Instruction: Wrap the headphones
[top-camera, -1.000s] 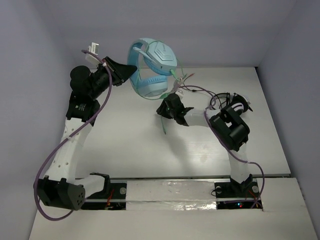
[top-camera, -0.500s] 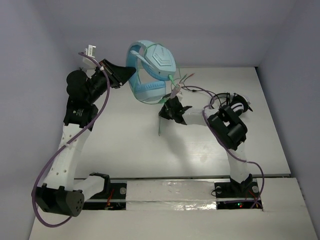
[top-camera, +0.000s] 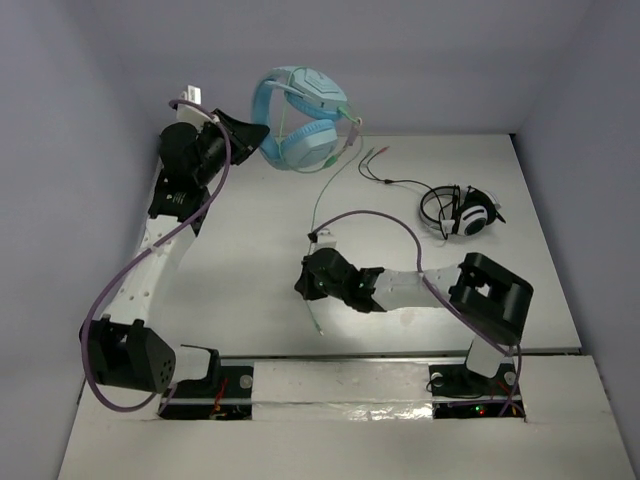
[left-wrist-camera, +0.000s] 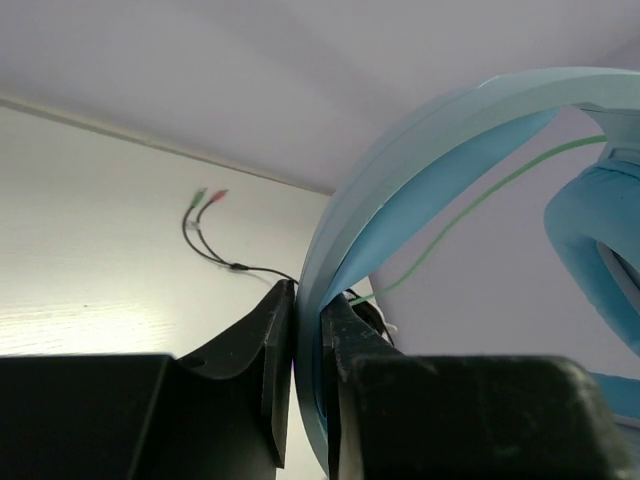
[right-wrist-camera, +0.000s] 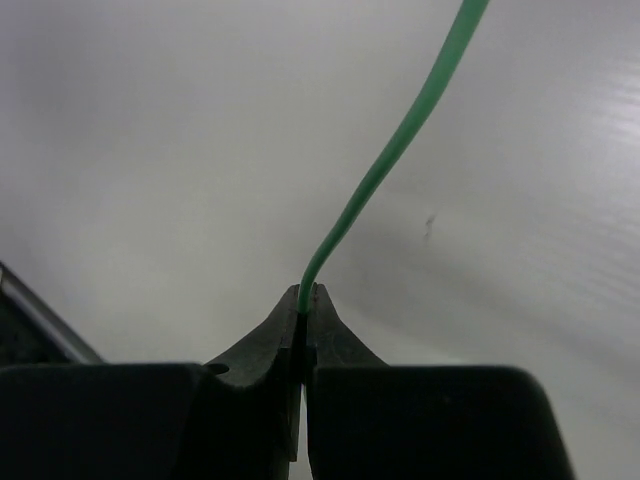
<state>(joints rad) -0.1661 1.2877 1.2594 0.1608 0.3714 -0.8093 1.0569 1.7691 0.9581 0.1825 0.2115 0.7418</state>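
Right arm has pulled back from beside the earcups to mid-table, nearer the bases, and the left arm has swung the headset slightly down and toward the back wall. The right gripper is now pinched fully closed on the thin green cable, which rises straight out from between the tips. The left gripper is clamped on the wide light-blue headband, one jaw on each face. The headphones hang off it, lifted clear of the table at its far left, in front of the wall. From above, the green cable runs from the earcups down and toward the near edge to the right gripper, with a short tail showing past it. Clutter: the smaller black-and-white headphones sit far right, well apart. Their dark cable trails left, its two plugs ending just right of the green cable's run, near but not crossing it. The right arm's purple harness loops over the table between the green cable and that headset.
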